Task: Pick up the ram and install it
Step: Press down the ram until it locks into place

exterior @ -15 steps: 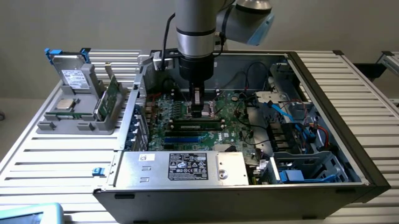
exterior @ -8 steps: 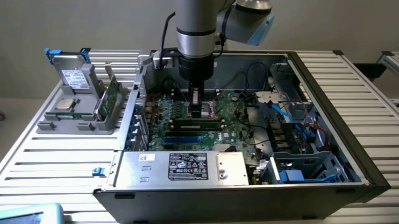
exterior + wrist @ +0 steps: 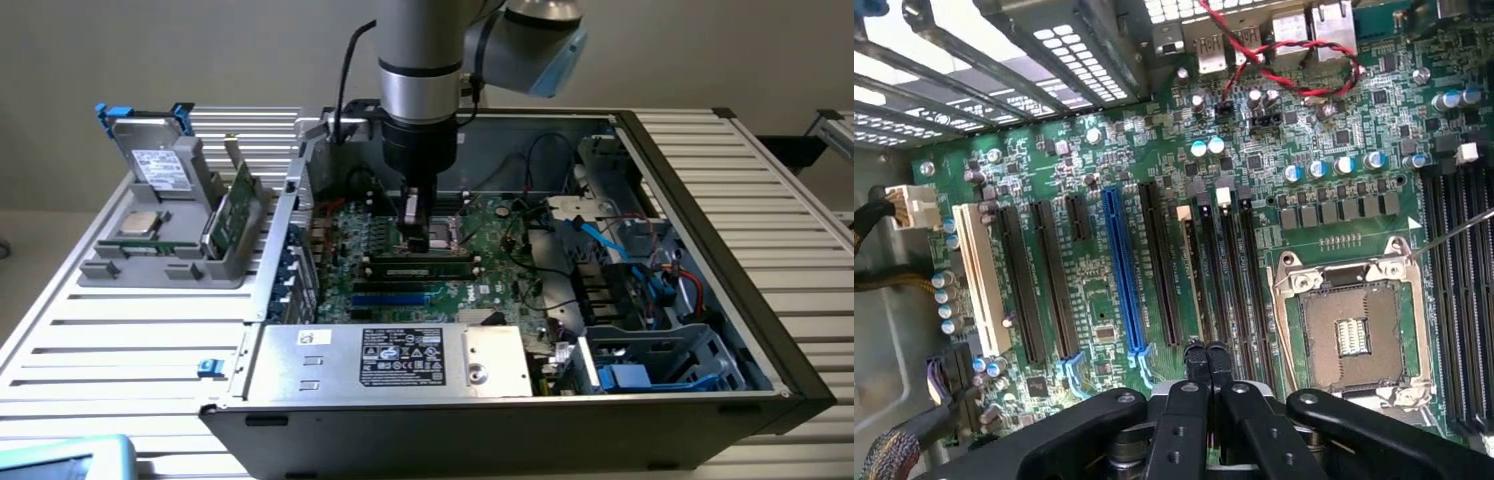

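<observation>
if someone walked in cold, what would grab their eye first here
The robot arm plunging straight down into the open computer case, its shut gripper just above the ram standing on edge at one of the motherboard's slots. In the wrist view, the bright blue slot and the bare CPU socket stand out on the green board. At the exterior view's left, a grey parts holder sits on the slatted table.

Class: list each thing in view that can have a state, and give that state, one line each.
Case: open, lying on its side.
Gripper: shut, low over the board.
Ram: on edge at a slot, under the gripper; seating unclear.
CPU socket: empty.
Blue slot: empty.
</observation>
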Robot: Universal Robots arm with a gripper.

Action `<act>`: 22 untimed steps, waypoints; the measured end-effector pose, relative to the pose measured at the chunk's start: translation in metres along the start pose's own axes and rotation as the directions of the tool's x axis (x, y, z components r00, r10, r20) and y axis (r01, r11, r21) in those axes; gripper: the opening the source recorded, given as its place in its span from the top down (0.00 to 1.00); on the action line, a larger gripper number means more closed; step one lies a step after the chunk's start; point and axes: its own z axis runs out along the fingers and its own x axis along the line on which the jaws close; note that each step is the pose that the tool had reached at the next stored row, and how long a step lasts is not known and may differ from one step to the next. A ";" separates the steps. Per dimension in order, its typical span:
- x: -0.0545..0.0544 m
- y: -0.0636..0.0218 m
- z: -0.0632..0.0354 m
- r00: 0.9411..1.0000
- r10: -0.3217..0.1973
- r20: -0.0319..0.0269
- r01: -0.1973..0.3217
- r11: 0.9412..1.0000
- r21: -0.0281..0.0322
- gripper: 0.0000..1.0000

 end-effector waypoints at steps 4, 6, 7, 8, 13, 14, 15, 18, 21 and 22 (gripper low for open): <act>0.000 0.0000 0.0002 0.998 0.060 -0.002 -0.060 0.998 -0.005 0.89; 0.000 0.0000 0.0003 0.996 0.088 -0.003 -0.088 0.996 -0.008 0.89; 0.000 0.0000 0.0004 0.995 0.101 -0.003 -0.101 0.995 -0.009 0.89; 0.000 0.0000 0.0005 0.993 0.116 -0.003 -0.116 0.993 -0.010 0.89; 0.000 0.0000 0.0007 0.983 0.182 -0.005 -0.182 0.983 -0.013 0.89; 0.000 0.0000 0.0007 0.981 0.195 -0.006 -0.195 0.981 -0.014 0.89; 0.000 0.0000 0.0007 0.978 0.208 -0.006 -0.208 0.978 -0.014 0.89; 0.000 0.0000 0.0008 0.970 0.244 -0.006 -0.244 0.970 -0.014 0.89; 0.000 0.0000 0.0009 0.961 0.276 -0.004 -0.276 0.961 -0.010 0.89; 0.000 0.0000 0.0010 0.958 0.287 -0.003 -0.287 0.958 -0.008 0.89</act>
